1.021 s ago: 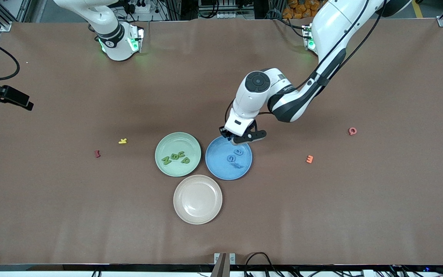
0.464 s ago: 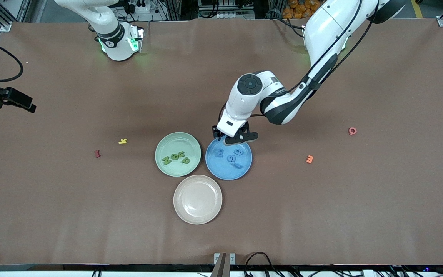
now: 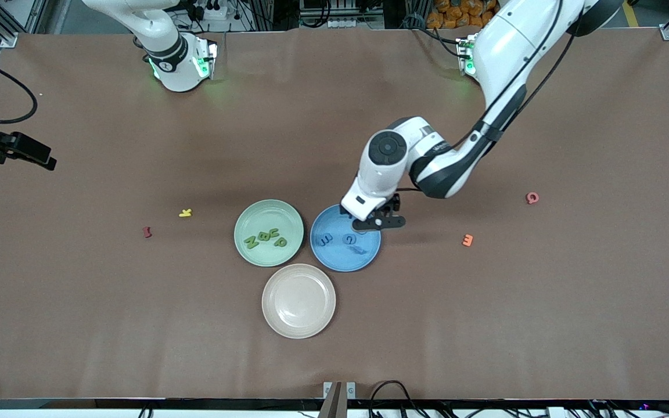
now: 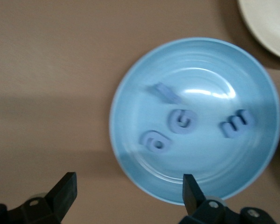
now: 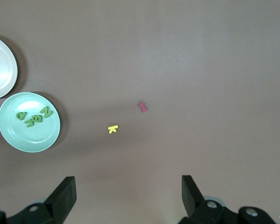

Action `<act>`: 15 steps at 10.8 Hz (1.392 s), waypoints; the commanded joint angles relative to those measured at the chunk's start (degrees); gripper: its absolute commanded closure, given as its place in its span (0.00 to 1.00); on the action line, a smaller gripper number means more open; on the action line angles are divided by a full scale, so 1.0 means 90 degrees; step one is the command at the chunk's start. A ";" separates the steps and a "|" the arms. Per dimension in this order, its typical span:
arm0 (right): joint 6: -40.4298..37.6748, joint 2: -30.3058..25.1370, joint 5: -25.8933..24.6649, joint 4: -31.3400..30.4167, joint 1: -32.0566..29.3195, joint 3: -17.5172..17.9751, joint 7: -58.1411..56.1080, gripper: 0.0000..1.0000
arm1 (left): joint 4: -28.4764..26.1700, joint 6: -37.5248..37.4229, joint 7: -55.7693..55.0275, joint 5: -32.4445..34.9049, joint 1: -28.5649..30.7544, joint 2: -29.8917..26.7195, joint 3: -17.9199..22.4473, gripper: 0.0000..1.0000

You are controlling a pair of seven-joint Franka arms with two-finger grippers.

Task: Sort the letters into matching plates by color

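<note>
**Blue letters in, jaws wide**

My left gripper point(image 3: 376, 219) hangs spread wide, empty, over the blue plate point(image 3: 369, 255) at its one o'clock rim. Four blue letters point(image 4: 182, 121) lie flat inside; four green letters point(image 3: 265, 238) fill the green plate point(image 3: 247, 217). My right gripper point(image 5: 126, 198) waits, spread wide.

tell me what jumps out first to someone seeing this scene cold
The left gripper hangs open over the blue plate, which holds four blue letters. Beside it, toward the right arm's end, the green plate holds four green letters; an empty beige plate lies nearer the camera.
</note>
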 commanded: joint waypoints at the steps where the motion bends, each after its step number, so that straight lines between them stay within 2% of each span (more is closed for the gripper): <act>1: 0.0053 0.0008 -0.0091 -0.0008 -0.0127 0.0121 0.0118 0.00 | 0.0295 -0.0992 0.1036 -0.0105 0.0423 -0.0153 -0.0013 0.00; 8: 0.0151 0.0008 -0.0091 -0.0028 -0.0127 0.0121 0.0118 0.00 | 0.0256 -0.2467 0.3691 -0.0885 0.2453 -0.1265 -0.0110 0.00; 12: 0.0151 0.0018 -0.0081 -0.0028 -0.0088 0.0121 0.0079 0.00 | 0.0207 -0.2907 0.5877 -0.1481 0.3840 -0.1890 -0.0072 0.00; 13: 0.0161 0.0027 -0.0072 -0.0028 -0.0069 0.0130 0.0011 0.00 | 0.0178 -0.3014 0.6046 -0.1646 0.3591 -0.2036 0.0383 0.00; 15: 0.0161 0.0067 -0.0071 -0.0028 0.0009 0.0130 -0.0136 0.00 | -0.0220 -0.3025 0.6097 -0.2202 0.2393 -0.2611 0.1720 0.00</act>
